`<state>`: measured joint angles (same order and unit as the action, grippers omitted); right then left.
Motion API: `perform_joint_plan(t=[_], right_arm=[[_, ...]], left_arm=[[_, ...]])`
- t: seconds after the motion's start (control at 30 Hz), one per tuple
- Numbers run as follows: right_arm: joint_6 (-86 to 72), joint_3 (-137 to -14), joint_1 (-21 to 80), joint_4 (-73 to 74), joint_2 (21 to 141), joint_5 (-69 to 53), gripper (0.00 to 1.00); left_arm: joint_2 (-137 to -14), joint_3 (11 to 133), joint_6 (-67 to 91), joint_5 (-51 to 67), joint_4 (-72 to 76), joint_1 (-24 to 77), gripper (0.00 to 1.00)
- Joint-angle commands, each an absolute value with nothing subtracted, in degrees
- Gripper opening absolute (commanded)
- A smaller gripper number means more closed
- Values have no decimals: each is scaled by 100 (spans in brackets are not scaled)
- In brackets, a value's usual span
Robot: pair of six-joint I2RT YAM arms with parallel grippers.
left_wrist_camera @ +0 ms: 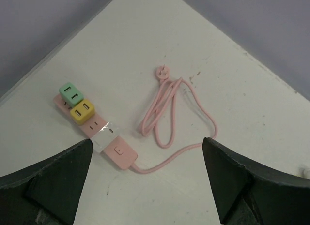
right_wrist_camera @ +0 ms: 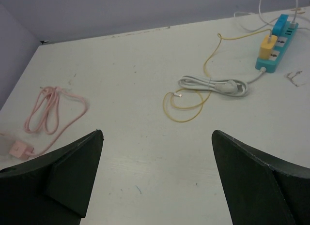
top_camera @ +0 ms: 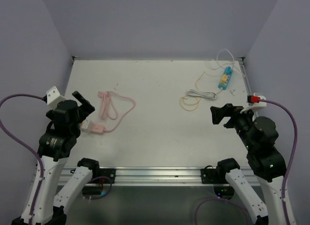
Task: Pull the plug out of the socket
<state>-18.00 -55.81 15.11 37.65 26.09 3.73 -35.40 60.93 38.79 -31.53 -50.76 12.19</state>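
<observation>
Pale lavender walls (top_camera: 145,22) are enclosing a white table (top_camera: 160,138) on three sides. Two black-and-white robot arms are rising from the bottom edge of the overhead view. The left arm (top_camera: 58,135) is leaning over the left side of the table. Its jaws are standing wide apart and holding nothing, high above one end of a pink power strip. The right arm (top_camera: 261,138) is reaching in from the lower right. Its jaws are also standing wide apart and empty, pointing toward the middle of the table.

The pink rectangular power strip (left_wrist_camera: 109,140) is lying flat at the left centre of the left wrist view, between the two dark jaw tips. Its pink cord (left_wrist_camera: 167,113) is lying in loops toward the upper middle, ending in a loose pink plug (left_wrist_camera: 162,71) resting on the table. A teal power strip (right_wrist_camera: 276,51) is lying at the upper right of the right wrist view, well apart from both arms. A bundled white cable (right_wrist_camera: 213,84) is lying to its left, crossing a thin yellow cable (right_wrist_camera: 186,106).

A mint-green cube plug (left_wrist_camera: 71,93) and a yellow cube plug (left_wrist_camera: 82,111) are sitting side by side, pushed into the pink strip's far end. A yellow plug (right_wrist_camera: 268,45) and a blue plug (right_wrist_camera: 280,24) are sitting in the teal strip.
</observation>
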Motion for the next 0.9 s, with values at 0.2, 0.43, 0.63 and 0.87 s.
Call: perform_joint_plan(t=[0.2,0.43,0.63,0.87], right_arm=[[-1995,-5151,1538,3718,2523,272,99],[-1890,-4992,1617,3674,2408,474,99],[-1855,-4904,1722,3639,2329,475,99],[-1802,-4825,1793,3612,2241,571,99]], left_arm=[[-4499,5037,5237,-2822,-4967,1248,100],[-5352,4588,6292,-3102,-4825,1248,98],[-6019,4377,7171,-3217,-4667,1248,98],[-6776,4333,8014,-3375,-4641,1248,98]])
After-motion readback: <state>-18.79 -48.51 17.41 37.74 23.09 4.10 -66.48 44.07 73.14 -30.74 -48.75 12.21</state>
